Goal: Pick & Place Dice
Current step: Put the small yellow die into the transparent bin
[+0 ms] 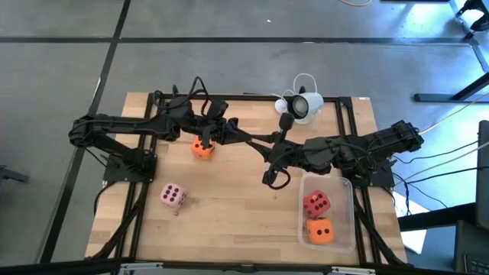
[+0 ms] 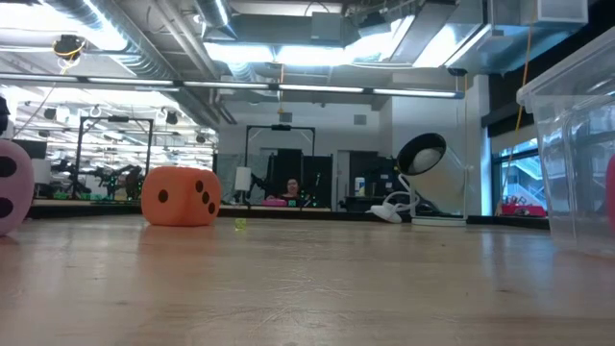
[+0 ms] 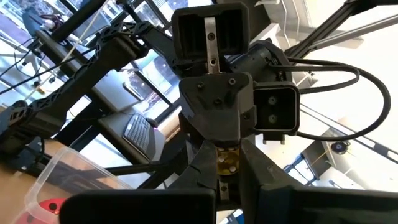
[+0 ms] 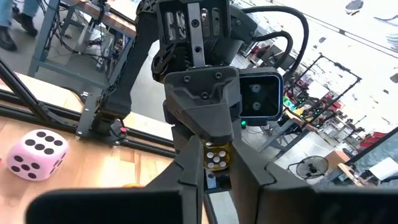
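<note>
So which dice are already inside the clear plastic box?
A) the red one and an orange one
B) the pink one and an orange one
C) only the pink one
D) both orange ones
A: in the high view the clear plastic box holds the red die and an orange die, while the pink die and the other orange die sit out on the wooden table.

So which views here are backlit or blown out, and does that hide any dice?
High view: even light, all four dice readable: orange die, pink die, red die and a second orange die in the clear bin. Low view: bright ceiling lights and windows, die faces still clear. Left wrist view: ceiling washed to white on one side.
</note>
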`<action>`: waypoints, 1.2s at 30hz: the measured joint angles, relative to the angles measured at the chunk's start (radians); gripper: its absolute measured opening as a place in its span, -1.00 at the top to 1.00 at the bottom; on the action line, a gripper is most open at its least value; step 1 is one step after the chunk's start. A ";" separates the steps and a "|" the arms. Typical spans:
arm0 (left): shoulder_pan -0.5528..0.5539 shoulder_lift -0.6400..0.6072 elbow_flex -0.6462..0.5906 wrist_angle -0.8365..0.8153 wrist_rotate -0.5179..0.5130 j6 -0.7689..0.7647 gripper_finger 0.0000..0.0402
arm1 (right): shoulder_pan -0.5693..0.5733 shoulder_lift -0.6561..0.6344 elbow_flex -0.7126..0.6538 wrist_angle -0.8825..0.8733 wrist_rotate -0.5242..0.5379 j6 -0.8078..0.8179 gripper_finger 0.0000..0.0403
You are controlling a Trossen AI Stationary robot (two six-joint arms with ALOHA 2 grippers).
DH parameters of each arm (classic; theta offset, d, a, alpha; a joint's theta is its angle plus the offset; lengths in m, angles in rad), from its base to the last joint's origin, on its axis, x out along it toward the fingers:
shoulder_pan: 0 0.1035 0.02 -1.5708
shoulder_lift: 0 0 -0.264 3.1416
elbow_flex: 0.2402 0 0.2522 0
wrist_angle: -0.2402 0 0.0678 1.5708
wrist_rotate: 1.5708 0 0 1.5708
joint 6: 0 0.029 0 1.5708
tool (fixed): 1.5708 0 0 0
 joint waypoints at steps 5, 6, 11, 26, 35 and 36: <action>0.006 0.000 0.000 0.001 -0.009 0.001 0.93 | 0.000 0.000 0.000 -0.001 0.038 -0.001 0.77; 0.010 0.000 0.000 0.001 -0.008 -0.003 0.91 | 0.000 0.000 0.000 0.000 0.040 -0.001 0.77; 0.024 0.001 0.000 0.015 -0.001 -0.018 0.69 | -0.001 0.001 0.000 0.001 0.047 0.026 0.77; 0.059 0.000 0.000 0.030 0.104 -0.040 0.20 | 0.014 0.001 0.008 0.009 0.100 0.037 0.77; 0.106 -0.009 0.001 0.069 0.206 -0.040 0.20 | 0.060 0.001 0.073 -0.052 0.211 0.139 0.77; 0.113 -0.012 0.001 0.070 0.220 -0.040 0.20 | 0.066 0.001 0.085 -0.081 0.224 0.168 0.77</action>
